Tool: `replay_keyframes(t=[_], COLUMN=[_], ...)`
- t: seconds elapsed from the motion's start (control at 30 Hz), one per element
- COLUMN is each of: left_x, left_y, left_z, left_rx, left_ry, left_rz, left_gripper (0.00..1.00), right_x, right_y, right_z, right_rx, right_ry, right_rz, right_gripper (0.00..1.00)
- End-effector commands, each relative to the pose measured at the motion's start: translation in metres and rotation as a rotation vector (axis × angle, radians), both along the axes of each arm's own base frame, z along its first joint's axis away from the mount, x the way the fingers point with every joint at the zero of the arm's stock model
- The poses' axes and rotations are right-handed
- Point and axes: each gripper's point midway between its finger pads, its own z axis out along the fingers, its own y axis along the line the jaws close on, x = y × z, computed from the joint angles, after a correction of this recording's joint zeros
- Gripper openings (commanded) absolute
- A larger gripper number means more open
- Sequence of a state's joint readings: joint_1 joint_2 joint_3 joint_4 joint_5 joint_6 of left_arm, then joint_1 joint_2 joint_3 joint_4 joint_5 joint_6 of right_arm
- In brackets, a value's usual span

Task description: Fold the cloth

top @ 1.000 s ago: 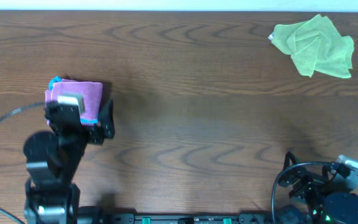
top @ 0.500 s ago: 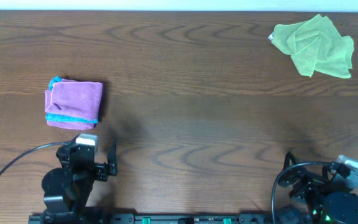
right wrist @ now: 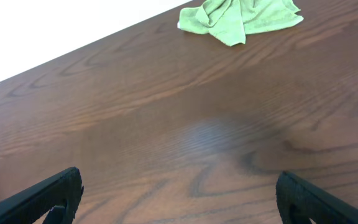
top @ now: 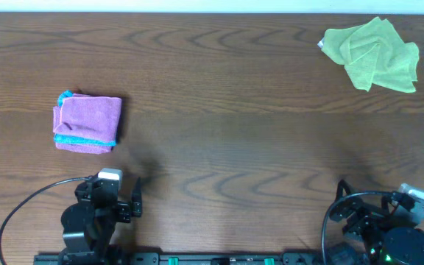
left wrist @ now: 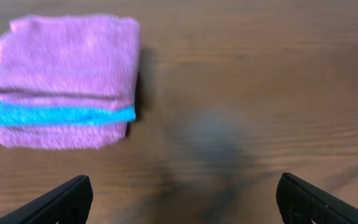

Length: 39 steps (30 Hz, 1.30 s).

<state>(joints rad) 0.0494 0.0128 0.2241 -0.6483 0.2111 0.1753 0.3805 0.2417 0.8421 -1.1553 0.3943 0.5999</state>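
Left gripper [left wrist: 185, 202], fingers apart and empty, has drawn back to the near edge, leaving the purple cloth [top: 87, 123] folded; the green cloth [top: 372, 53], far right, remains crumpled.

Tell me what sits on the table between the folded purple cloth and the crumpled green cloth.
Nothing: in the overhead view only bare wooden table separates the purple cloth from the green cloth.
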Motion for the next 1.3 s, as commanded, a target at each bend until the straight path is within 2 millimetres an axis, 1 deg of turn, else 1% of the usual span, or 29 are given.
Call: replay_keyframes(t=[0.0, 0.07, 0.3, 0.97, 1.0, 1.03, 1.07, 1.13, 1.17, 1.2, 1.27], left_x=[0.001, 0.003, 0.001, 0.001, 0.001, 0.001, 0.001, 0.001, 0.001, 0.001, 0.001], left_y=[0.005, 0.01, 0.027, 0.026, 0.026, 0.026, 0.026, 0.026, 0.026, 0.026, 0.026], left_z=[-0.013, -0.021, -0.025, -0.026, -0.026, -0.026, -0.026, -0.026, -0.026, -0.026, -0.026], left_rx=[-0.034, -0.054, -0.012, -0.013, -0.013, -0.013, -0.013, -0.013, -0.013, -0.013, -0.013], left_ry=[0.024, 0.037, 0.047, 0.05, 0.05, 0.05, 0.05, 0.05, 0.05, 0.05, 0.05], left_rz=[0.054, 0.099, 0.191, 0.188, 0.188, 0.188, 0.188, 0.188, 0.188, 0.188, 0.188], left_gripper=[0.95, 0.95, 0.95, 0.95, 0.95, 0.95, 0.95, 0.95, 0.95, 0.96, 0.96], right_x=[0.0, 0.0, 0.0, -0.001, -0.002, 0.0, 0.0, 0.002, 0.007, 0.012, 0.025], right_y=[-0.003, -0.003, -0.003, -0.003, -0.003, -0.005, -0.011, -0.02, -0.018, -0.014, -0.003], right_z=[0.0, 0.0, 0.0, -0.002, -0.003, 0.0, -0.004, -0.025, -0.035, -0.039, -0.052], right_rx=[0.007, 0.007, 0.007, 0.007, 0.013, 0.055, 0.049, 0.007, -0.024, -0.048, -0.134], right_ry=[-0.003, -0.003, -0.003, 0.007, 0.012, -0.014, -0.013, 0.004, 0.0, -0.012, -0.062], right_rz=[-0.022, -0.022, -0.022, -0.023, -0.027, -0.063, -0.105, -0.151, -0.127, -0.091, 0.023], right_gripper=[0.99, 0.99, 0.99, 0.99, 0.99, 0.99, 0.99, 0.99, 0.99, 0.99, 0.99])
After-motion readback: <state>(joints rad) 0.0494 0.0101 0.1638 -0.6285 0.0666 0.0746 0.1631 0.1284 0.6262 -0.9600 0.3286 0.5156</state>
